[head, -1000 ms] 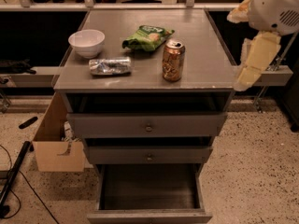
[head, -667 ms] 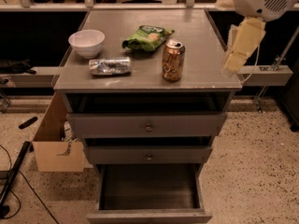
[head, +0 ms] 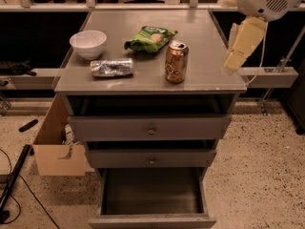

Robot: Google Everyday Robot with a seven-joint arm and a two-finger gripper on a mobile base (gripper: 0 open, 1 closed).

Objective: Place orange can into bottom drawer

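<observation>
Orange can (head: 176, 62): I see it upright on the grey table (head: 205, 82), right of centre and near the front edge, its silver top and pull tab uppermost. It stands free, touched by nothing.

Neighbours on the table: a crushed silver can (head: 112, 67) lies on its side to the left, well apart from the orange can. A green snack bag (head: 150, 37) lies just behind it, towards the middle. A white bowl (head: 88, 44) sits at the left, behind the crushed can.

Tool (head: 233, 61): cream-coloured, it hangs pointing downward from the white arm (head: 267, 0) at the table's right edge. It is to the right of the orange can, apart from it, and holds nothing. Its fingers are apart.

Bottom drawer (head: 151, 219): the lowest of three, it is pulled well out towards me, and its dark grey interior is in view. The top drawer (head: 190, 127) and the middle drawer (head: 190, 158), each with a small knob, stand only slightly forward.

Surroundings: an open cardboard box (head: 57, 151) rests on the speckled floor (head: 257, 175), against the table's left side.
</observation>
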